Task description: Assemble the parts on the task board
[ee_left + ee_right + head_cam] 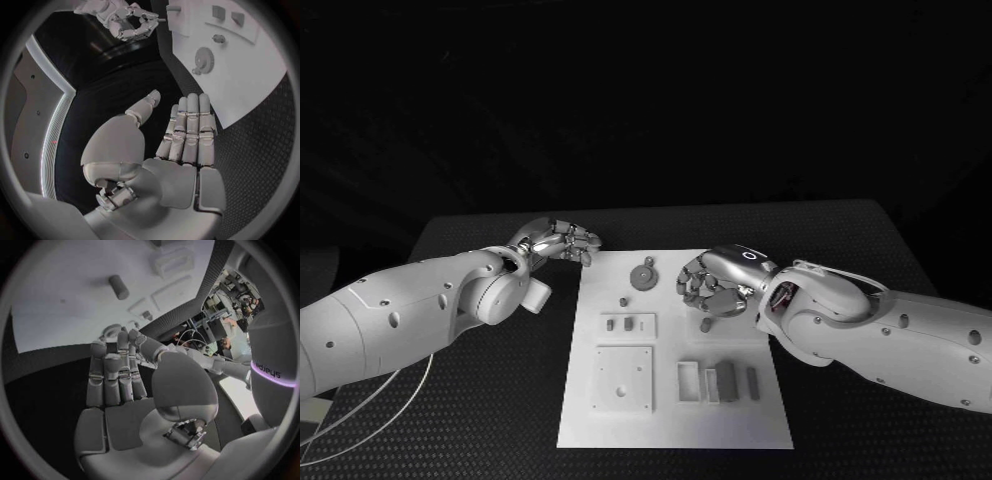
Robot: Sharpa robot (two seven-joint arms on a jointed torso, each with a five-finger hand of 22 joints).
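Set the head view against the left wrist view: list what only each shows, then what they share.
Head view alone: the rectangular blocks near the front of the task board, and the square plate beside them. Left wrist view alone: the left hand's palm side, fingers straight and together, holding nothing. Shared: the board, the gear-shaped part on it, and the right hand over the board.

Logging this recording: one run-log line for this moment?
left hand: open, beside task board | right hand: closed in a pinch, above board | gear: on board
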